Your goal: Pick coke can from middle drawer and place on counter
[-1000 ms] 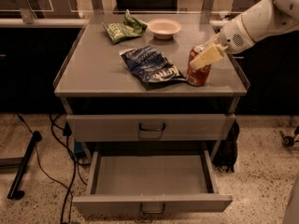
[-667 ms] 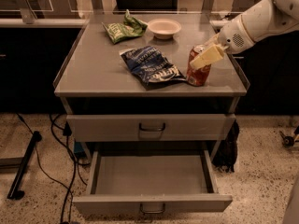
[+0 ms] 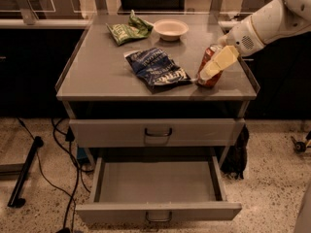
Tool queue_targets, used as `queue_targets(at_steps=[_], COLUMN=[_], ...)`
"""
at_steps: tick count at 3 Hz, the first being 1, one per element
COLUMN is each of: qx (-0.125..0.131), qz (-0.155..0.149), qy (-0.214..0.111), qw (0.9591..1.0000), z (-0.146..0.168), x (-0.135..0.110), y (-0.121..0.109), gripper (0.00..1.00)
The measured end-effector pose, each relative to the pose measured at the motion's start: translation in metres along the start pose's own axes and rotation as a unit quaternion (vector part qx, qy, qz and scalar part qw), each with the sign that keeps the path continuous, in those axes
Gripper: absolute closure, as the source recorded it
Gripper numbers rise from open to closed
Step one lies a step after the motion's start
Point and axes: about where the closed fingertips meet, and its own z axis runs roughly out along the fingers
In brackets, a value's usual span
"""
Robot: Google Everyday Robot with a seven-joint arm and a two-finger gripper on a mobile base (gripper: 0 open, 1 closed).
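The coke can (image 3: 211, 81), red with a silver top, stands slightly tilted on the right side of the grey counter (image 3: 102, 67), near its right rim. My gripper (image 3: 214, 66) reaches in from the upper right and is open around the can; one cream finger (image 3: 219, 62) crosses the can's front and the other is hidden behind it. The middle drawer (image 3: 155, 182) is pulled out below, with its flat tray floor bare.
A blue chip bag (image 3: 158, 70) lies mid-counter, just left of the can. A green chip bag (image 3: 127, 30) and a white bowl (image 3: 170, 29) sit at the back. A shut drawer front (image 3: 158, 131) is above the open one. Cables (image 3: 63, 152) trail on the floor left.
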Motion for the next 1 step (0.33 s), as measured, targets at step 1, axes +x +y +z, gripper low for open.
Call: queue_targets(at_steps=[1], qx=[0.0], qz=[0.0], qy=[0.0], qw=[1.0], z=[0.0], x=[0.0], y=[0.0], gripper=[0.0])
